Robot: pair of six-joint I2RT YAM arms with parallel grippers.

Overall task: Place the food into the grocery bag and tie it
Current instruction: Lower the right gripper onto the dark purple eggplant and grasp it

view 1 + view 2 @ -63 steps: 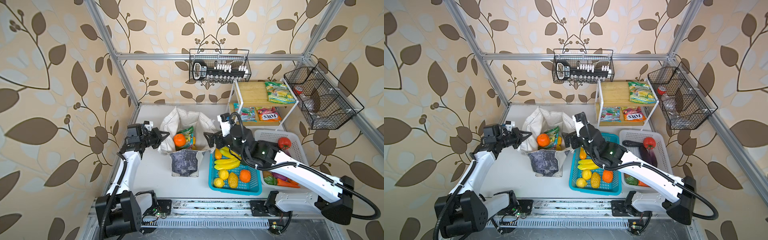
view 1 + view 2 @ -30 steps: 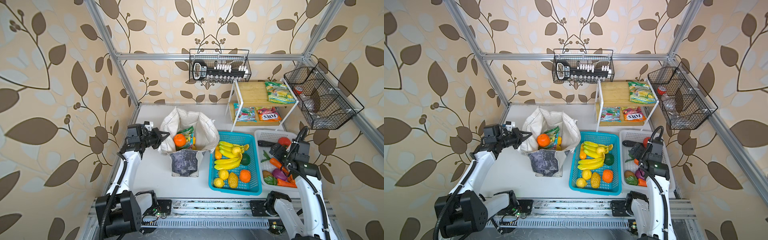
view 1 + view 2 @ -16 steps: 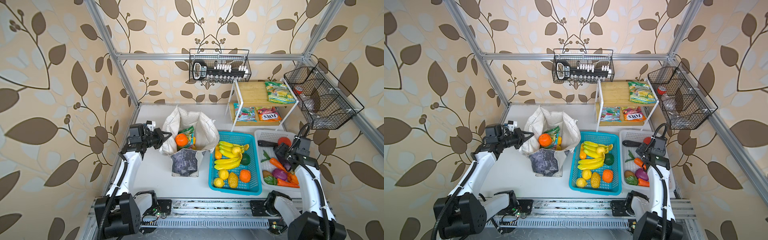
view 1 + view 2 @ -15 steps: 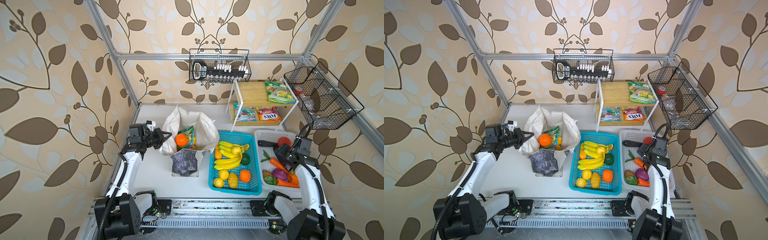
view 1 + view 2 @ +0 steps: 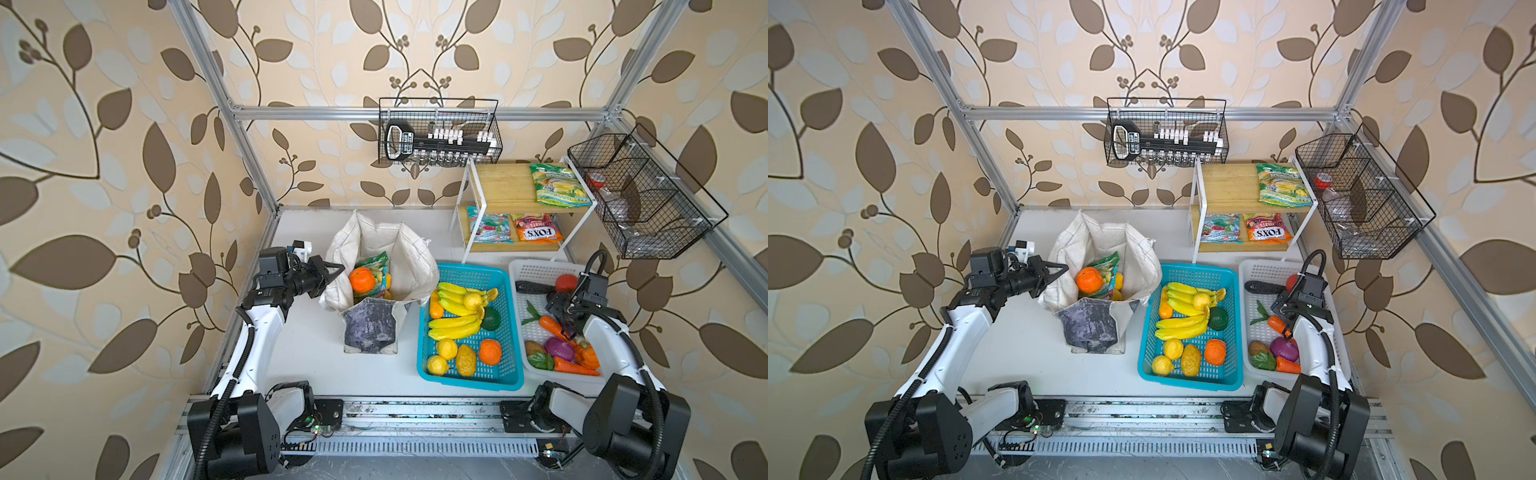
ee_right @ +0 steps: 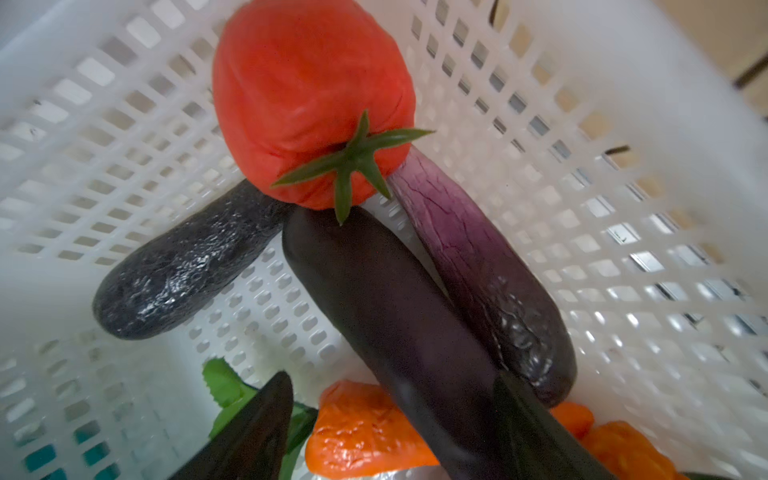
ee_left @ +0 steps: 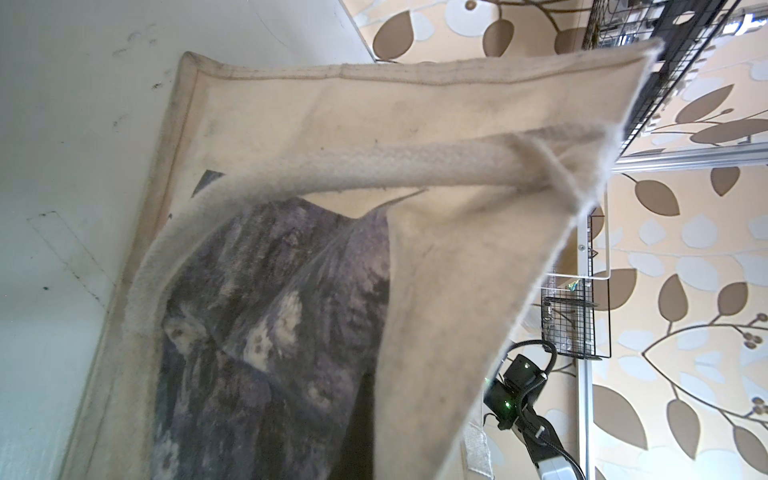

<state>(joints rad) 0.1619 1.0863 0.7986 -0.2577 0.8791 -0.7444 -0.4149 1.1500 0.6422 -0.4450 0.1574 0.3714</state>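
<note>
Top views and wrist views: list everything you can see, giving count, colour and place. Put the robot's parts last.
grocery bag: one, off-white with grey print, open, mid-table
orange fruit: one, orange, inside grocery bag
sweet packet: one, green, inside grocery bag
blue basket: one, right of grocery bag
bananas: two bunches, yellow, blue basket
white basket: one, far right
tomato: one, red, white basket
eggplants: two, purple, white basket
shelf rack: one, white and wood, back right
packets: three, shelf rack
wire baskets: two, black, on frame
left gripper: shut on grocery bag's rim
right gripper: open, astride an eggplant
</note>
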